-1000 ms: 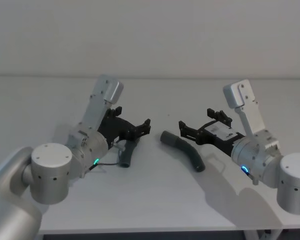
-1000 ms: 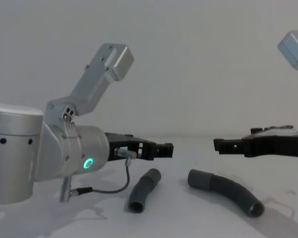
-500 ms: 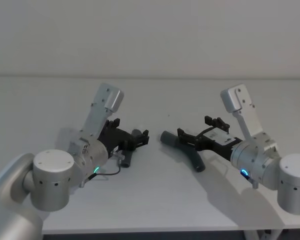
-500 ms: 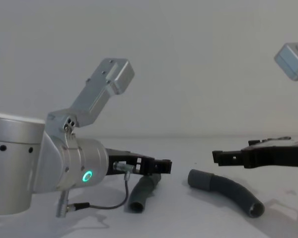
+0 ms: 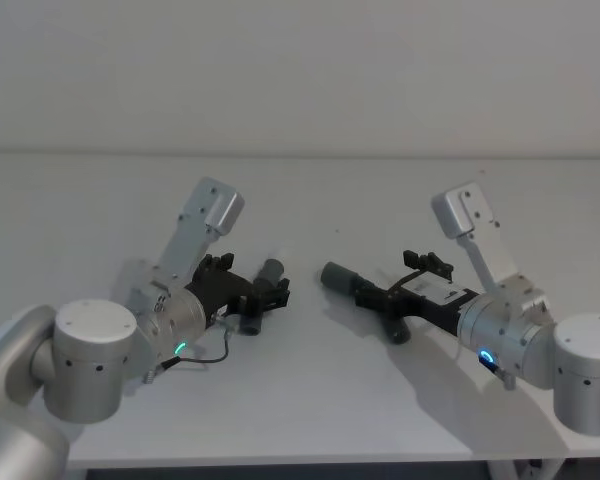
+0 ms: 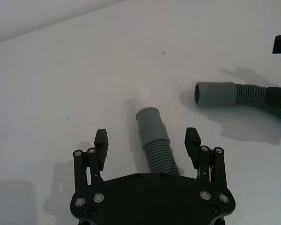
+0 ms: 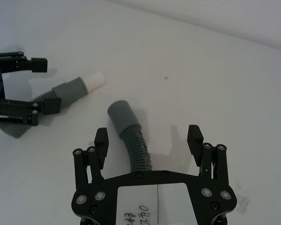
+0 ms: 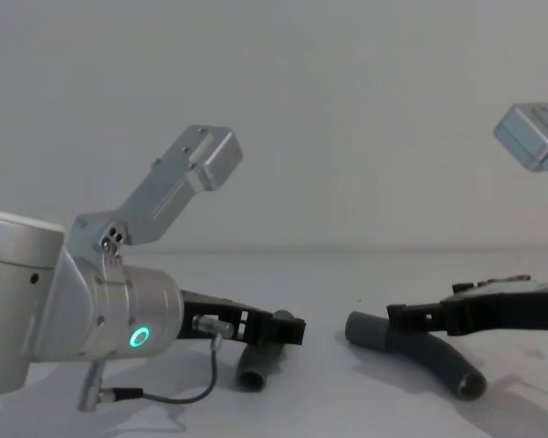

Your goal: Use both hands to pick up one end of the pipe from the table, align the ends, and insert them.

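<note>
White table (image 5: pixel 310 400): left gripper (image 6: pixel 146 138) straddles short hose (image 6: pixel 155 147), right gripper (image 7: pixel 148 136) long hose (image 7: pixel 133 145), each lengthwise between wide-open empty jaws (cuffs (image 6: pixel 149 117) poke out ahead).

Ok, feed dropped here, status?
Left gripper jaws open, straddling short hose. Right gripper jaws open, straddling long hose. Both hoses lying on table, nothing blocking.
</note>
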